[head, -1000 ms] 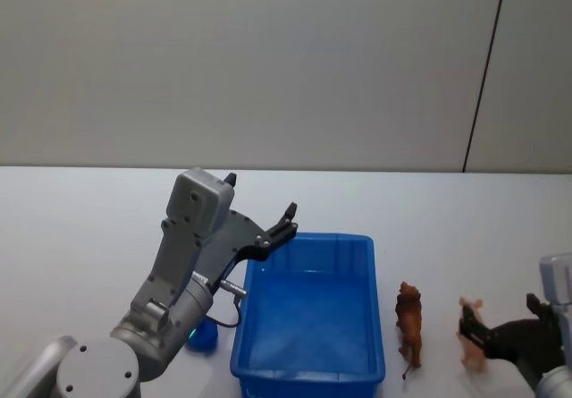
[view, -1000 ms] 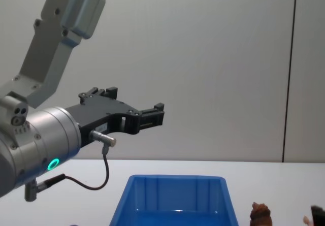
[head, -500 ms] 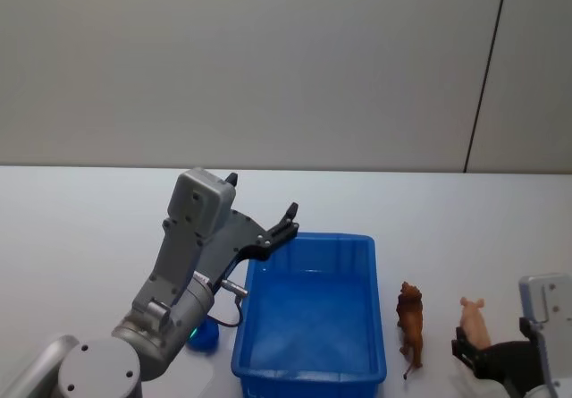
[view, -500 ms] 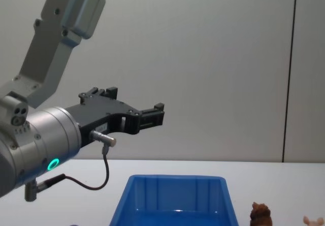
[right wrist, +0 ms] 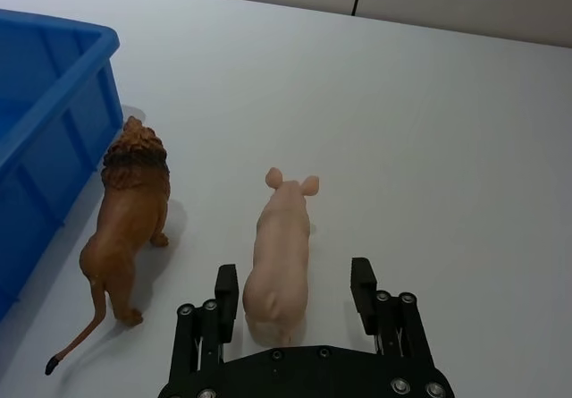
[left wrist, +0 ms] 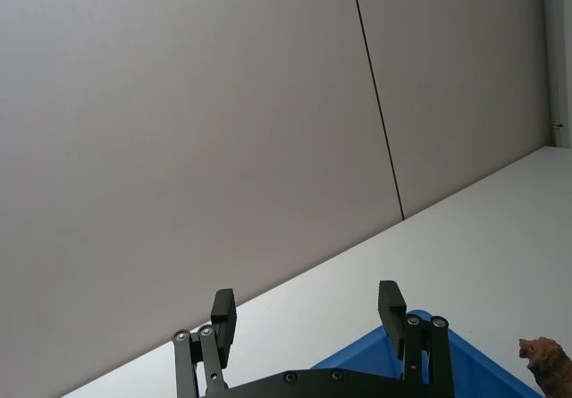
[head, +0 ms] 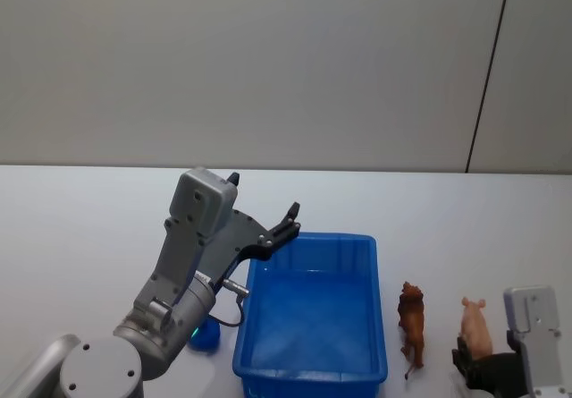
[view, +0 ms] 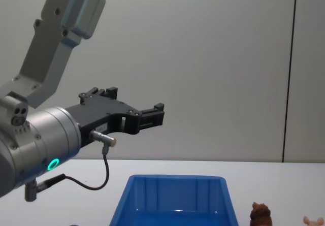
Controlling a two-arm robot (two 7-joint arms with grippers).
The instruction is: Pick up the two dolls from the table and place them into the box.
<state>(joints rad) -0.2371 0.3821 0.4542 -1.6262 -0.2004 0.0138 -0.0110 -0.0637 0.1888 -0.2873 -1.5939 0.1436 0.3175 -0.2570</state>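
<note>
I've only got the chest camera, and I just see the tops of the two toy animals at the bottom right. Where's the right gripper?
Observer: The right gripper is open, its fingers either side of the pink pig, not clamped.
Operator: How do the toys stand?
Observer: Both upright, side by side, facing away from the robot; the brown lion is next to the blue box.
Operator: And the other arm?
Observer: The left gripper is open, hovering above the box's far left corner.
</note>
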